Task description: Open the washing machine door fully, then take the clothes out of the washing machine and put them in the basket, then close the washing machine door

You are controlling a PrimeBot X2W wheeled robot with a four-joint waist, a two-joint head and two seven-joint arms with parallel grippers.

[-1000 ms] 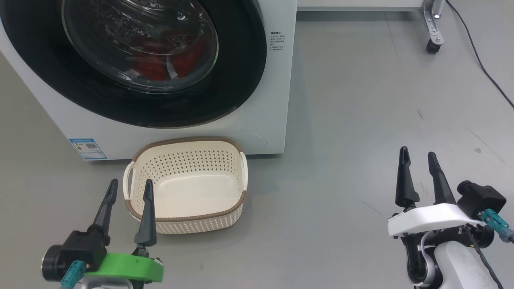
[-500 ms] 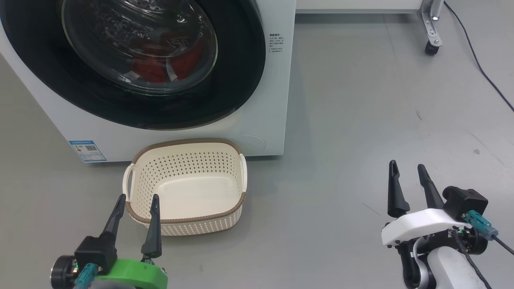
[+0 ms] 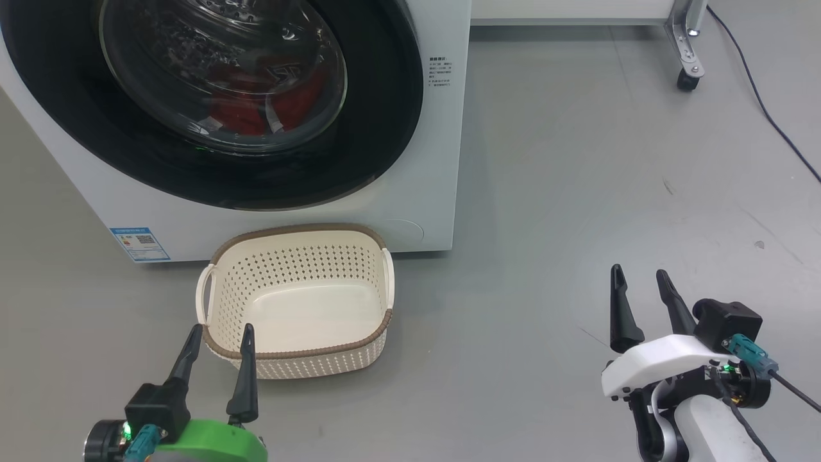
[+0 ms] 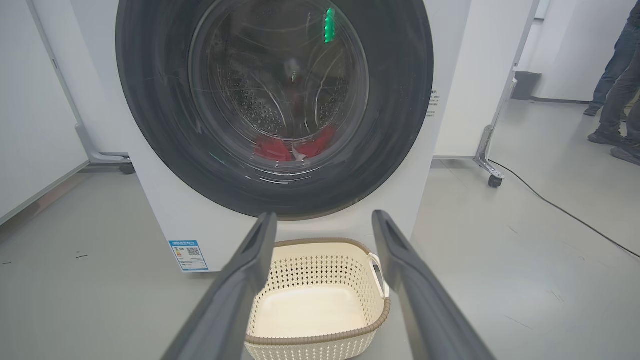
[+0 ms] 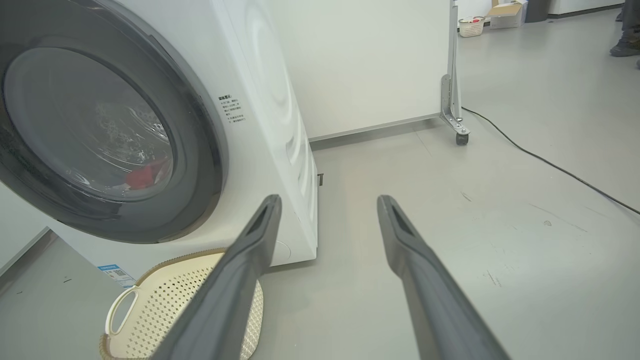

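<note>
The washing machine [image 3: 426, 192] stood on the grey floor [image 3: 577, 192] with its door [image 3: 385, 128] shut flat against the front. The red clothes [image 3: 256, 109] lay heaped at the bottom of the drum, seen through the glass window, above and well apart from both sets of fingers. The basket [image 3: 301, 356] sat on the floor just in front of the machine, below the door, with nothing in it.

The left gripper [image 3: 221, 328] hung low at the near-left side of the basket, its two fingers spread and holding nothing. In the head view the fingertips overlapped the basket's near rim, though whether they touched it could not be told. From the left wrist view the basket lay between the spread fingers, and the door rose straight ahead beyond them.

The right gripper [image 3: 639, 271] hovered over bare floor well to the right of the basket and the machine, fingers also spread and empty. From its wrist view the machine's right front corner stood ahead and to the left, with the basket beside the left finger.

A blue sticker [image 3: 139, 242] sat at the machine's lower left corner.
</note>
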